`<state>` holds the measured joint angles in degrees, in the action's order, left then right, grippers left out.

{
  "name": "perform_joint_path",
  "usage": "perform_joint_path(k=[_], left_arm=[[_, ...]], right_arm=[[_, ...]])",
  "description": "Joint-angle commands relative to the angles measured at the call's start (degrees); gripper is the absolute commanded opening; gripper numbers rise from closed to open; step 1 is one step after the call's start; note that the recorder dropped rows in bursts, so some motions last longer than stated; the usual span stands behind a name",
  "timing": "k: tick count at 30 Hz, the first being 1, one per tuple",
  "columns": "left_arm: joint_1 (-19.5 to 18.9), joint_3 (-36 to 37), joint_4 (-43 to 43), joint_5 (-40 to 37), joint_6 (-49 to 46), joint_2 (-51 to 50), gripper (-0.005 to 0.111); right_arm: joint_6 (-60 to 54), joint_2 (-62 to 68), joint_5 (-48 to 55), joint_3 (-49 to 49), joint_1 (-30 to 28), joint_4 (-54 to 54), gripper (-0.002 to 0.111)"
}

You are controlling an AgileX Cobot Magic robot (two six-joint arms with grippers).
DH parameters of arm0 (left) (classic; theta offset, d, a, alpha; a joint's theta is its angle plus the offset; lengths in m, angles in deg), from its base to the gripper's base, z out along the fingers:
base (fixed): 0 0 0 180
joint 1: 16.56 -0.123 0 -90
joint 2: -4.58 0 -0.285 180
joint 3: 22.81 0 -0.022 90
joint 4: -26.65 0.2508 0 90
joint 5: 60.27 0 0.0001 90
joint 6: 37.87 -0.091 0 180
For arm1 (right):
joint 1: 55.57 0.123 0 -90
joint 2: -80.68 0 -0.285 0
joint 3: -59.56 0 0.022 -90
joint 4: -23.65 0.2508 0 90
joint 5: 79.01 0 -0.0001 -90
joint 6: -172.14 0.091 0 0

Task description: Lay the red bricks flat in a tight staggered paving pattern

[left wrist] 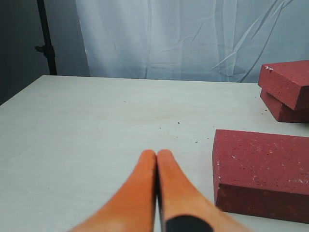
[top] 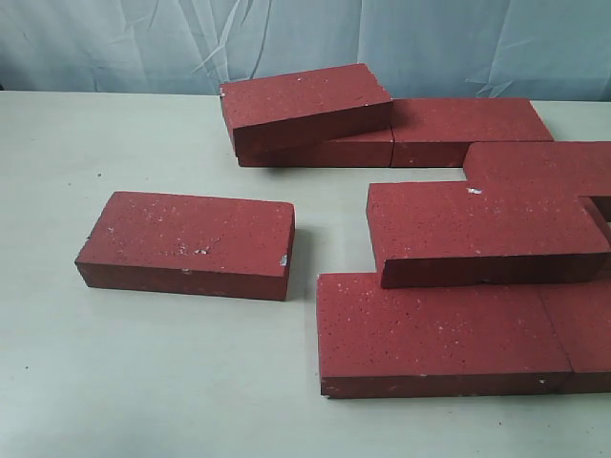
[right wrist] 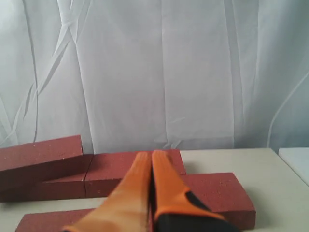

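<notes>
Several speckled red bricks (top: 191, 243) on table (top: 115, 382)

**Eight Bricks, Two Claws, One Desk**

The exterior view shows eight red bricks (top: 186, 239): one alone at centre left, three at upper centre, and four at right. A dark sliver at the right edge may be a ninth; I cannot tell. There is one desk (top: 143, 382). There are two orange claws, the left claw (left wrist: 156, 153) and the right claw (right wrist: 150, 154).
</notes>
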<state>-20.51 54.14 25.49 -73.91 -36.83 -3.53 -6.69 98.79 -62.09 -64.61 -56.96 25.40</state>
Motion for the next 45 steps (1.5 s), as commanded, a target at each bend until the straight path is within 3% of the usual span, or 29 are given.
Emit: perform_joint_path(k=[1, 6, 12, 23, 34, 45], left_arm=[[0.0, 0.3, 0.0, -0.1, 0.2, 0.3, 0.000], [0.0, 0.3, 0.0, -0.1, 0.2, 0.3, 0.000], [0.0, 0.3, 0.0, -0.1, 0.2, 0.3, 0.000], [0.0, 0.3, 0.0, -0.1, 0.2, 0.3, 0.000], [0.0, 0.3, 0.0, -0.1, 0.2, 0.3, 0.000], [0.0, 0.3, 0.0, -0.1, 0.2, 0.3, 0.000]], right_arm=[[-0.3, 6.9, 7.3, -5.6, -0.2, -0.1, -0.001], [-0.3, 13.7, 13.1, -10.9, -0.2, -0.1, -0.001], [-0.3, 16.2, 8.4, -11.2, -0.2, 0.1, -0.001], [0.2, 16.7, 9.9, -11.5, -0.2, 0.5, -0.001], [0.2, 26.5, 22.8, -19.2, -0.2, 2.6, -0.001], [0.2, 30.0, 19.6, -19.3, -0.2, 8.9, -0.001]])
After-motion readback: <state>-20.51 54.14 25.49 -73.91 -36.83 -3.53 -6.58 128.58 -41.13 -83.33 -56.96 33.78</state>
